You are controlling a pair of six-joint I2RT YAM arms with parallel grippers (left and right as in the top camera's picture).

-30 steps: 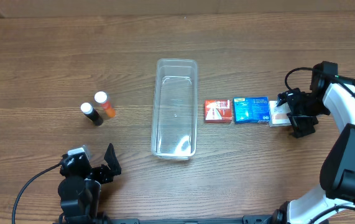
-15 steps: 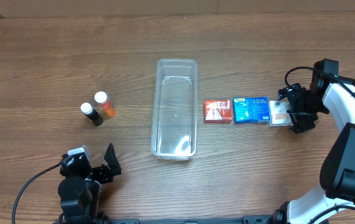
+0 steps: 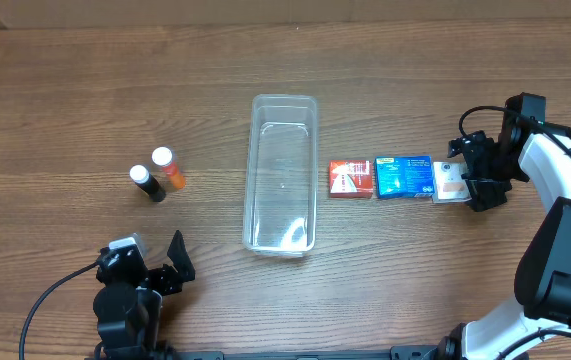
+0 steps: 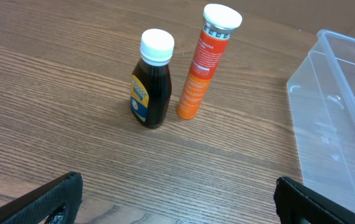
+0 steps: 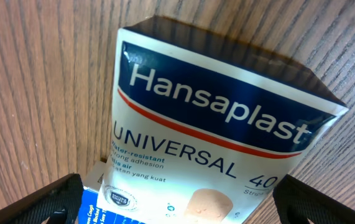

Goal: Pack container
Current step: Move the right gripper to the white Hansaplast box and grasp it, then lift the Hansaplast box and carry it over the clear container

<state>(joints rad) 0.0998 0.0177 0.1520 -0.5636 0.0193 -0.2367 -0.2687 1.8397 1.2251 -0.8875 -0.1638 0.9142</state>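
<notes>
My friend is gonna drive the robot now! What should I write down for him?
Left gripper: open, holding nothing, short of the bottles.
Right gripper: open at the Hansaplast box, not gripping it.
Container: mid-table, nothing inside.
Done: nothing packed.
Left to pack: Hansaplast box, blue box, red box on the container's right; dark bottle, orange tube on its left.

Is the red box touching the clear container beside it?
Apart. The overhead view shows a strip of bare table between the container along its right rim and the near edge of the red box.
</notes>
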